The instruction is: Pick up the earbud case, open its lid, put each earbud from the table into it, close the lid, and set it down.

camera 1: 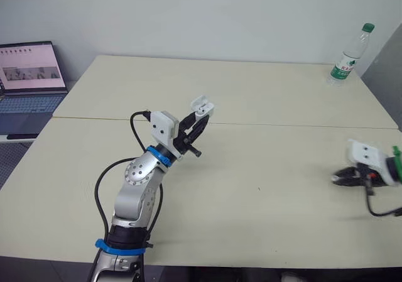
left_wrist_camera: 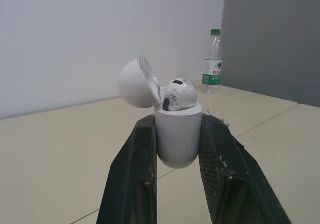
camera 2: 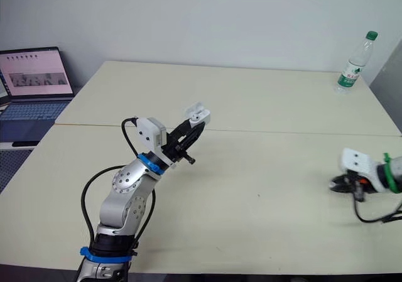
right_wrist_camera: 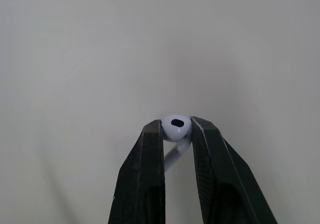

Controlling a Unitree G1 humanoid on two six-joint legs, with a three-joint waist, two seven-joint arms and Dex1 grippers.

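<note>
Above the middle of the pale beige table (camera 1: 251,188), your left end effector (camera 1: 201,119) is raised and clamped on the rounded lower body of the small white plastic earbud case (left_wrist_camera: 177,139), one black finger pressed to each side. The case stands upright between the fingers, and its domed lid (left_wrist_camera: 135,82) is swung back on the hinge. One glossy white earbud (left_wrist_camera: 179,94) sits in the open top, its dark mesh showing.

Well apart from it, low at the table's right edge, your right end effector (camera 1: 340,177) is closed nearly all the way, pinching the second white earbud (right_wrist_camera: 176,126) by its head, with the stem hanging between the fingers.

A clear plastic water bottle with a green cap (camera 1: 350,54) stands at the far right corner. An open laptop (camera 1: 28,81) sits beyond the table's left side.
</note>
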